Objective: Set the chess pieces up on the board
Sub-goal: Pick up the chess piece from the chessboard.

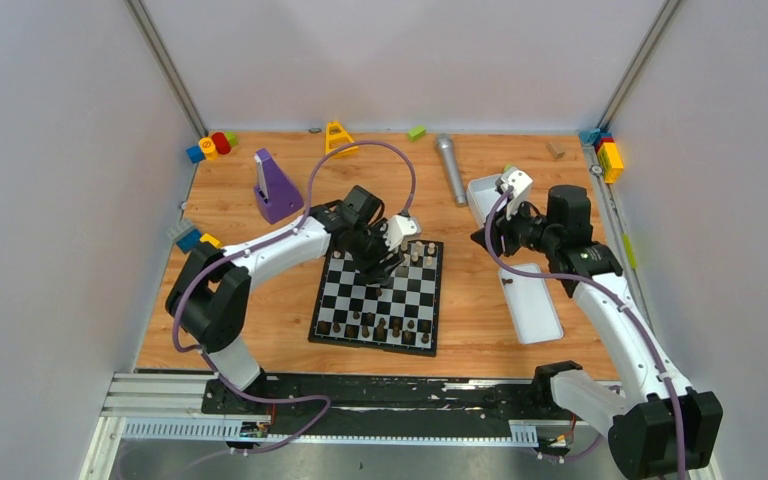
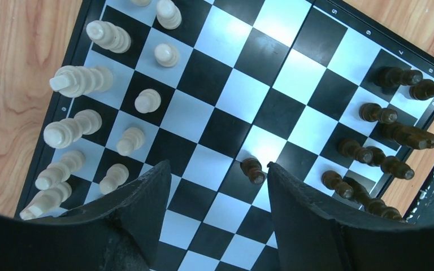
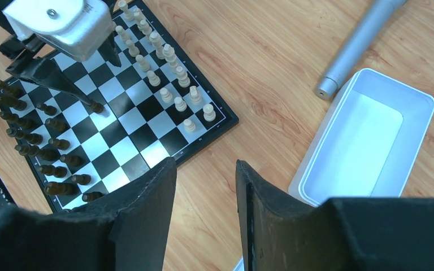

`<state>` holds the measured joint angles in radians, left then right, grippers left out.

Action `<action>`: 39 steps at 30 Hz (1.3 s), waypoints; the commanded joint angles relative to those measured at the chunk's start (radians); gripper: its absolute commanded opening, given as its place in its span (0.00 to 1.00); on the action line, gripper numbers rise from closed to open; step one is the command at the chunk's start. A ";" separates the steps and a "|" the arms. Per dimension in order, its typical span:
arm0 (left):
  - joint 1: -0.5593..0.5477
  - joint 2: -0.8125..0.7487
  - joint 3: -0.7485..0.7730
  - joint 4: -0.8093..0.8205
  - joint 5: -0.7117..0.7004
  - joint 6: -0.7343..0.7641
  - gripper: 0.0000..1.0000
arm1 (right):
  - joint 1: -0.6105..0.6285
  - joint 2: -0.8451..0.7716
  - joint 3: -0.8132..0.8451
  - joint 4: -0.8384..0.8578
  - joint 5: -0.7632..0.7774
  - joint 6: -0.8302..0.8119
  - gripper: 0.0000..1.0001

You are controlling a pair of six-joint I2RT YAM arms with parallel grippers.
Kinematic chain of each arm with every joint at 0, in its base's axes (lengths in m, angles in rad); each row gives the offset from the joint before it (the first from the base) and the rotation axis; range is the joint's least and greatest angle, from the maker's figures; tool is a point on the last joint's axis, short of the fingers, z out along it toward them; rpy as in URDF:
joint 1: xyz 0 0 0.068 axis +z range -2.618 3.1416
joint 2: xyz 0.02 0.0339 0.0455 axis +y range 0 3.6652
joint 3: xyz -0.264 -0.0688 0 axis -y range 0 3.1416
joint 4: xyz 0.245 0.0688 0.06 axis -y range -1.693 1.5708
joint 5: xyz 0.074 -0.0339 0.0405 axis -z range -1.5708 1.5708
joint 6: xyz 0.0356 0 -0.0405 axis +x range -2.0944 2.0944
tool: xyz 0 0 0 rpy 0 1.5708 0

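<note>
The black-and-white board (image 1: 392,290) lies in the middle of the table. Cream chess pieces (image 2: 78,80) fill its far rows and dark brown ones (image 2: 398,132) its near rows. My left gripper (image 2: 218,166) hangs open low over the board's middle. One dark pawn (image 2: 253,170) stands alone on a square just inside its right fingertip (image 2: 273,169), and I cannot tell whether they touch. My right gripper (image 3: 205,162) is open and empty over bare wood between the board (image 3: 130,149) and a white tray (image 3: 398,158).
Two white trays (image 1: 537,305) (image 1: 484,196) sit right of the board. A grey cylinder (image 1: 450,168) lies behind them. A purple wedge (image 1: 276,188), a yellow piece (image 1: 338,137) and coloured blocks (image 1: 212,145) (image 1: 608,155) stand along the back and sides.
</note>
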<state>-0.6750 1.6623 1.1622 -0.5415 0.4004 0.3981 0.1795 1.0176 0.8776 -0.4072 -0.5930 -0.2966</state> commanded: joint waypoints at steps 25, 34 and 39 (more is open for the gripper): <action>-0.075 0.134 0.110 -0.164 -0.027 -0.029 0.42 | -0.019 0.017 -0.013 -0.006 -0.051 -0.024 0.45; -0.077 0.135 0.113 -0.182 -0.026 -0.010 0.20 | -0.024 0.021 -0.014 -0.008 -0.066 -0.029 0.45; -0.076 0.086 0.102 -0.201 -0.065 0.013 0.05 | -0.025 0.028 -0.014 -0.012 -0.071 -0.032 0.45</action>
<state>-0.7448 1.7920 1.2419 -0.7105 0.3595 0.3798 0.1600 1.0401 0.8642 -0.4217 -0.6380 -0.3161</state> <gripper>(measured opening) 0.117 0.445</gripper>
